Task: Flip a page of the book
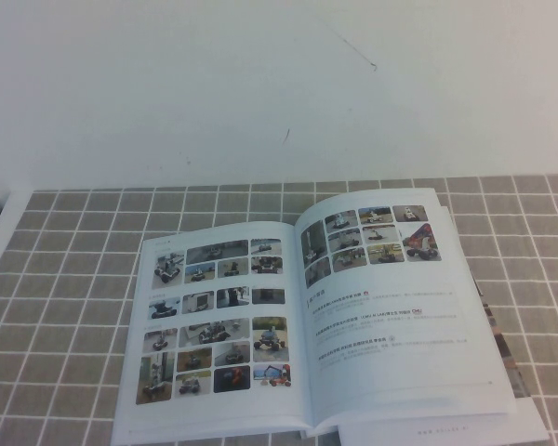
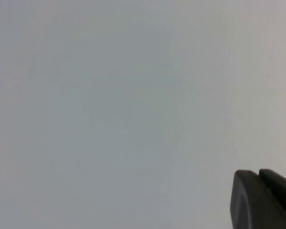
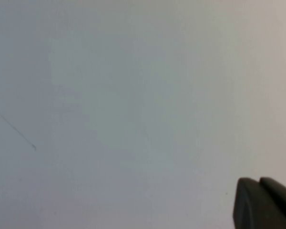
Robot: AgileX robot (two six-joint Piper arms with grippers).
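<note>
Open book (image 1: 307, 325) in the lower centre of the high view, flat on the tiled table (image 1: 65, 251). Left leaf: photo grid. Right: the page (image 1: 391, 307), photos above text. Left gripper (image 2: 264, 200) and right gripper (image 3: 264, 202) each face a pale wall (image 1: 260, 84); both are shut and empty.

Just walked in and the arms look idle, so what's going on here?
Nothing is being handled yet. The large thin white softcover book lies open on the grey tiled table, and the white page with robot photos above text lies flat and unturned. Neither arm shows over the table; the left gripper and right gripper face a blank pale surface.
</note>
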